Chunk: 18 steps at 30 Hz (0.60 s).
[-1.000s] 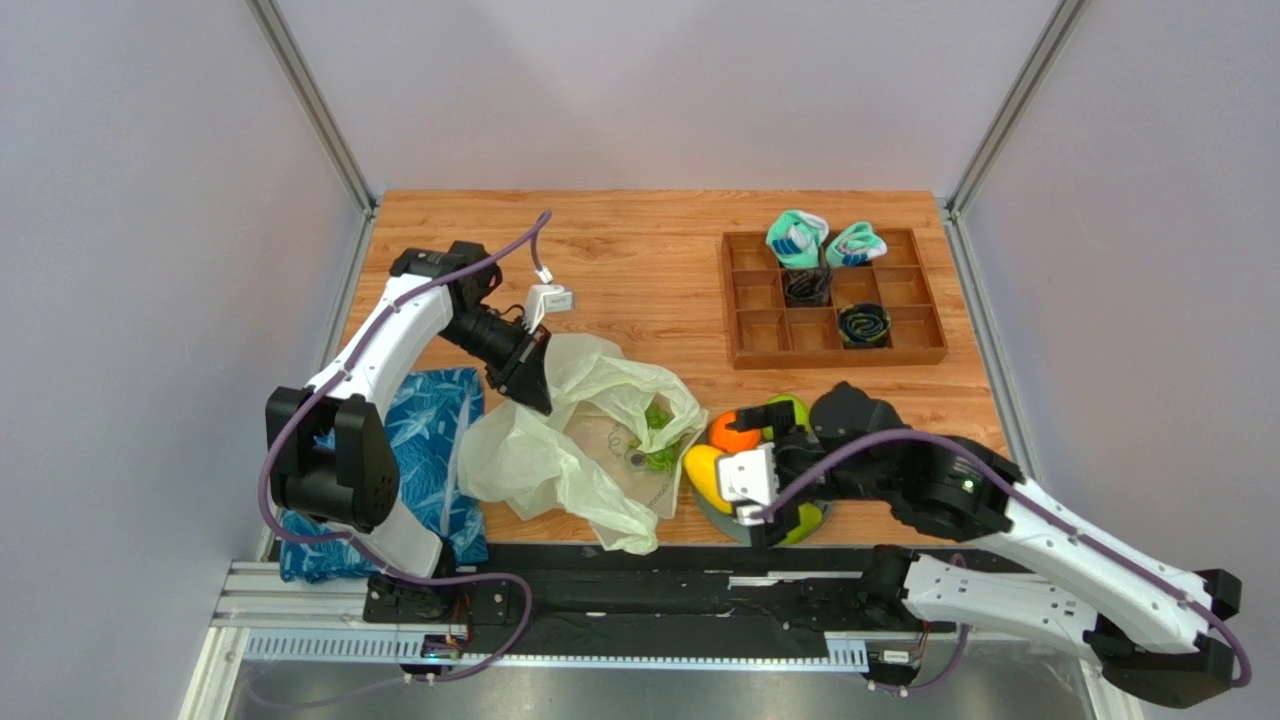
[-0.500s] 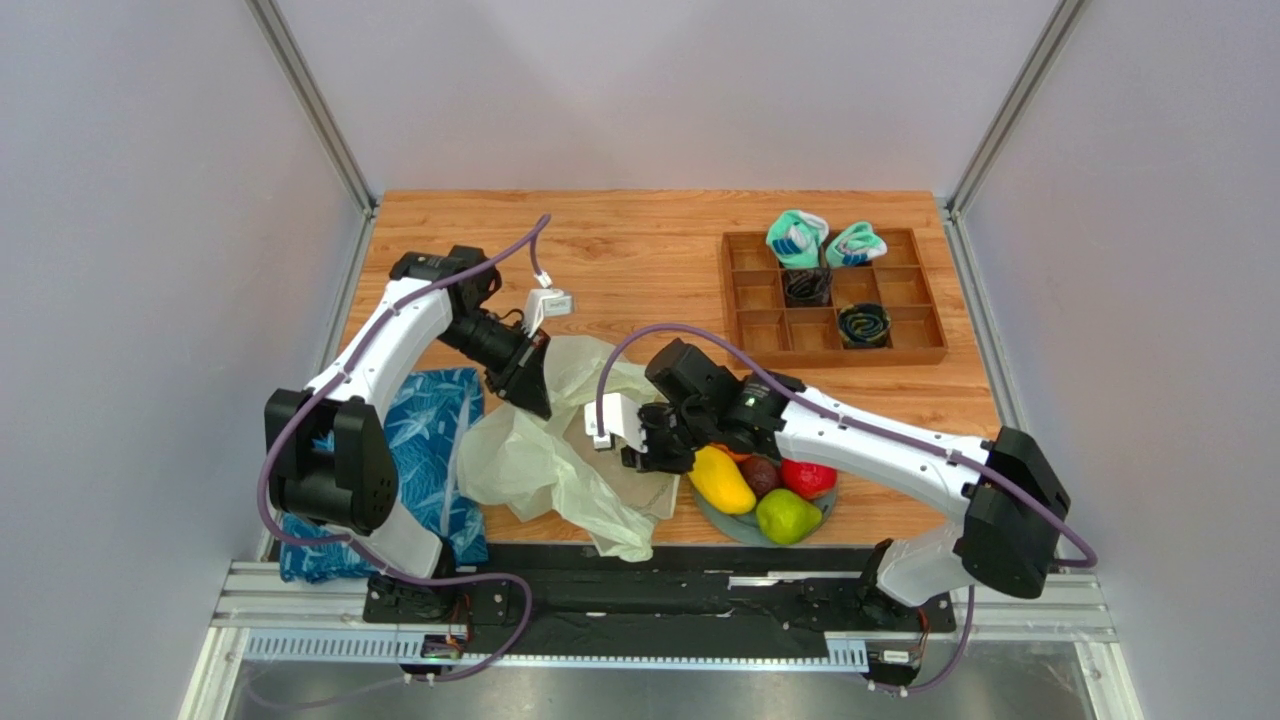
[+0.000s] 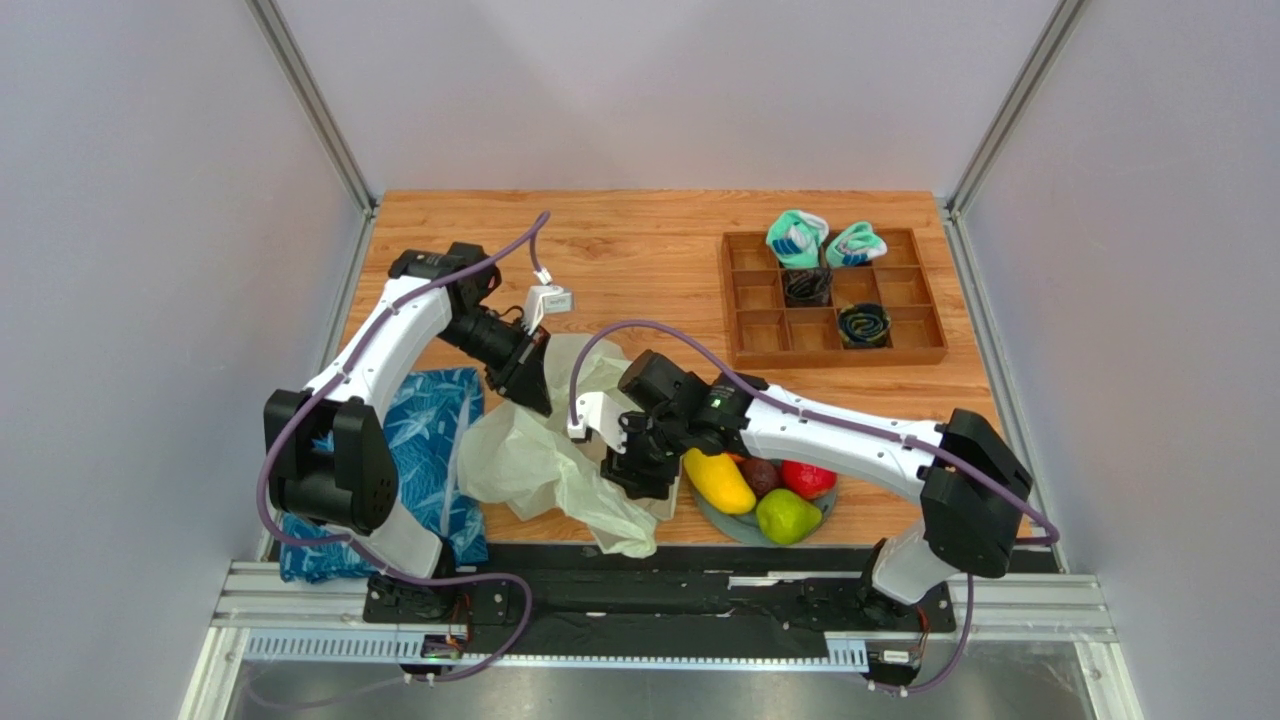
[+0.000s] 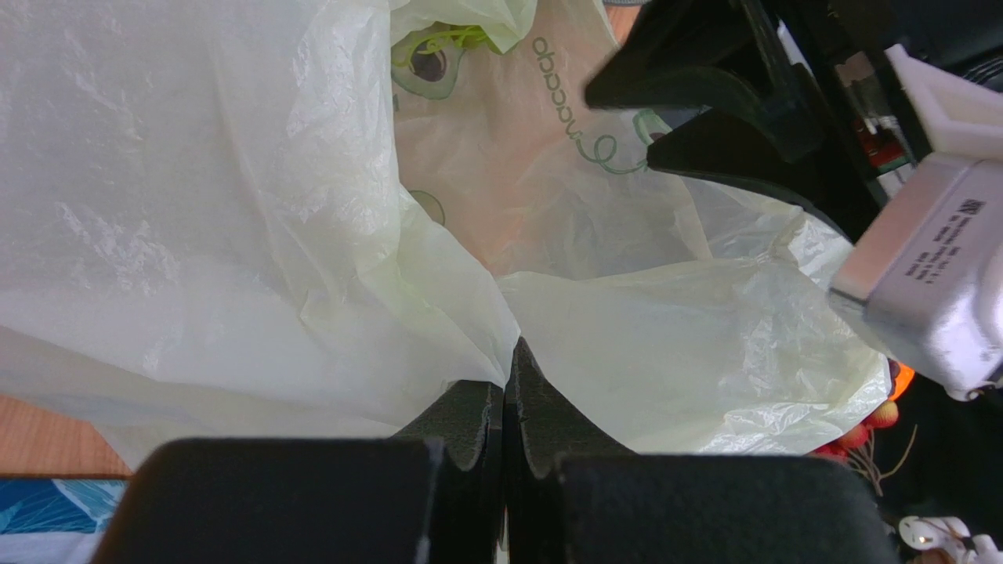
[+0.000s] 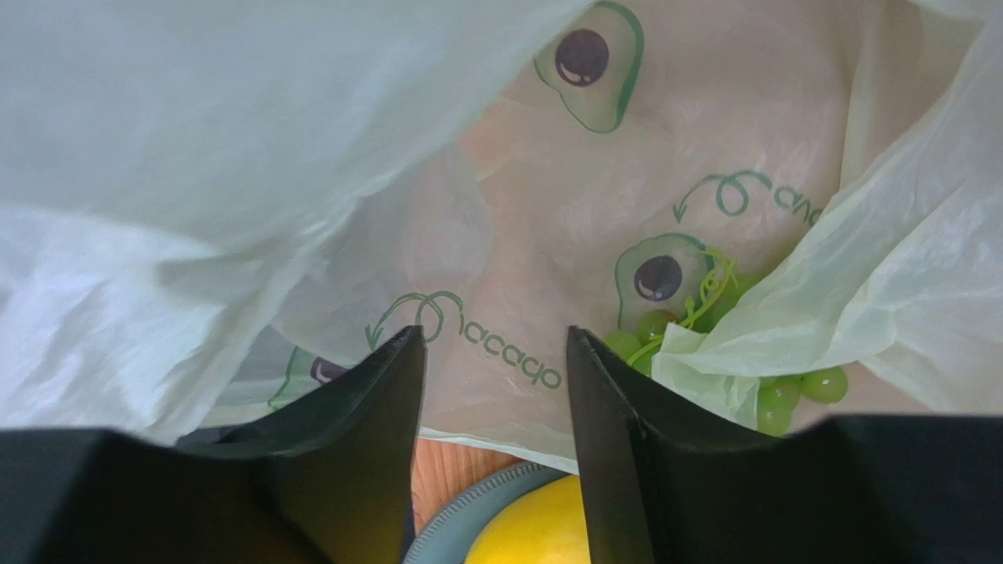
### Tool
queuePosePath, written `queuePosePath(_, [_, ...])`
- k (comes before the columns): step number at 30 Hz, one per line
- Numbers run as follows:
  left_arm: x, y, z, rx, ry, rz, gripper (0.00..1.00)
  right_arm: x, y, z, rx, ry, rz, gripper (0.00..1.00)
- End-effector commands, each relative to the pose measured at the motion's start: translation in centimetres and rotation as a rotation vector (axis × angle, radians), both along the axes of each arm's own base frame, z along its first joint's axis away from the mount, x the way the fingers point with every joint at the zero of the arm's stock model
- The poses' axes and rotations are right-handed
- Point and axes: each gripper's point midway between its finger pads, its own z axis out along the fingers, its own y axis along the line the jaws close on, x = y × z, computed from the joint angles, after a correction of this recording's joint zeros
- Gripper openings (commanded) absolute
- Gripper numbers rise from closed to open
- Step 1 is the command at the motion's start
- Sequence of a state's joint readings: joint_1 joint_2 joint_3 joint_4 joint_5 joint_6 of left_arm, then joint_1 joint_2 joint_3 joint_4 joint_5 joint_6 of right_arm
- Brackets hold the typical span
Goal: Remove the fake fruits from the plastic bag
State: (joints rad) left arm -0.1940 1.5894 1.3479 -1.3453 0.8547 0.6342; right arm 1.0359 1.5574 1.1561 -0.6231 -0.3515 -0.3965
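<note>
1. Swung over from the plate [image 3: 733,528], right jaws now hover at the mouth of the plastic bag [image 3: 526,458] on the worktop [image 3: 631,255]; left jaws lift its rim, likely to keep it open.
2. Left wrist: jaws together, clamped on thin crinkly film.
3. Right wrist: jaws apart, empty; the translucent, avocado-printed bag holds the green grape bunch [image 5: 771,394].

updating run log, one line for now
left end effector shut on plastic bag | right end effector open over bag | grapes inside
</note>
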Motion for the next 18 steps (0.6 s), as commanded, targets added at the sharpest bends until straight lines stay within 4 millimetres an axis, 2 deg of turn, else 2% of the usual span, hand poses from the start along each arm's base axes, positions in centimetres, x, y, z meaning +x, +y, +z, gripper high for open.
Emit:
queuePosePath(1, [-1.7, 0.2, 1.6, -0.010, 0.048, -0.011, 0.00, 2.2, 0.0, -1.3, -0.045, -0.042, -0.173, 0.60])
queuePosePath(3, [-1.7, 0.2, 1.7, -0.011, 0.048, -0.009, 0.00, 3.5, -0.1, -1.4, -0.059, -0.088, -0.232, 0.66])
queuePosePath(6, [-1.7, 0.2, 1.7, -0.011, 0.050, -0.011, 0.00, 4.9, -0.4, -1.9, -0.085, -0.128, -0.282, 0.69])
queuePosePath(8, [-1.7, 0.1, 1.7, -0.012, 0.053, -0.011, 0.00, 5.4, -0.8, -2.4, -0.100, -0.113, -0.309, 0.63])
queuePosePath(9, [-1.7, 0.1, 1.7, -0.012, 0.053, -0.011, 0.00, 5.4, -0.9, -2.4, -0.102, -0.089, -0.318, 0.55])
queuePosePath(10, [-1.6, 0.1, 1.6, -0.013, 0.056, -0.010, 0.00, 5.5, -0.9, -2.3, -0.100, -0.079, -0.320, 0.51])
queuePosePath(13, [-1.7, 0.2, 1.6, -0.009, 0.054, -0.011, 0.00, 5.0, -0.7, -1.7, -0.078, -0.059, -0.312, 0.46])
queuePosePath(17, [-1.6, 0.1, 1.5, -0.013, 0.065, -0.011, 0.00, 4.3, -1.3, -2.3, -0.098, -0.043, -0.297, 0.40])
queuePosePath(18, [-1.5, 0.1, 1.5, -0.013, 0.065, -0.011, 0.00, 4.2, -1.4, -2.5, -0.106, -0.040, -0.289, 0.36])
